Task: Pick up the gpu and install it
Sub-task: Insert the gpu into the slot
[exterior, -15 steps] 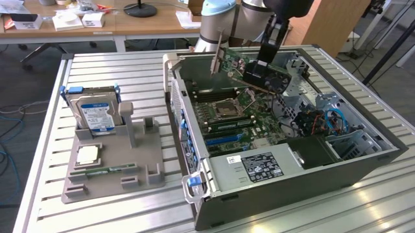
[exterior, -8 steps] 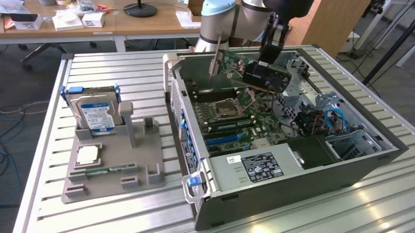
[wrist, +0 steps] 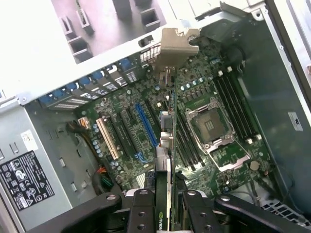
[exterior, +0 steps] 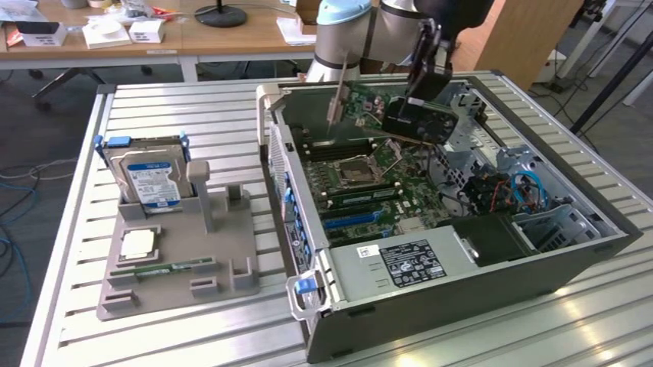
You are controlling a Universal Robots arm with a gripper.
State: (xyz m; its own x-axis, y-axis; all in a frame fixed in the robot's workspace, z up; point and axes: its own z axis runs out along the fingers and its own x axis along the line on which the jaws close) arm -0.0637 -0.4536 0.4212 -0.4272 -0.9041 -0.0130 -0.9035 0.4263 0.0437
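With its jaws clamped on the card from both flat sides, the gripper (wrist: 167,209) holds the gpu (wrist: 173,121) on edge above the open computer case (exterior: 459,306), clear of the motherboard (wrist: 121,131) and not seated in anything. In the wrist view the fingers (wrist: 141,211) press on either face, and the card runs away from them to its silver bracket (wrist: 177,43), which sits near the case's rear wall.

To do this step well, I judge that the card's lower edge should be brought parallel to the long blue slot (wrist: 146,124) and directly over it. It looks to hang beside that slot now, on the processor socket (wrist: 210,125) side. The bracket must line up with a rear opening before any pressing down. The card should stay upright (a tilted card would catch on one end of the slot), and the push should be straight and gentle.

The wrist view gives the card edge-on against the slots, so sideways offset can be judged there, and the power supply (wrist: 24,179) label is seen close. The exterior view adds height: the gpu (exterior: 408,126) hangs well above the board. It also takes in the table (exterior: 183,107), with the hard drive (exterior: 153,180) and memory stick (exterior: 164,269) in their grey holder (exterior: 179,245), towards the exterior view's left.
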